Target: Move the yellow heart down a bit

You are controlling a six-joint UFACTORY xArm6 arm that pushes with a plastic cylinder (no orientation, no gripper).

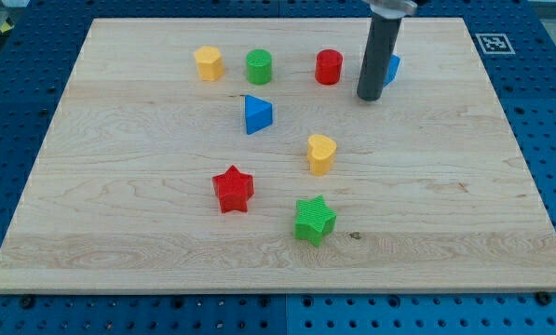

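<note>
The yellow heart (321,153) stands near the middle of the wooden board (119,186). My tip (370,97) is up and to the right of it, well apart from it. The dark rod comes down from the view's top. A blue block (392,68) is mostly hidden behind the rod, at its right side. A red cylinder (329,67) stands just left of the rod.
A yellow block (209,63) and a green cylinder (259,66) stand in the top row. A blue triangle (257,113) lies left of the heart and higher. A red star (233,189) and a green star (314,220) lie below the heart.
</note>
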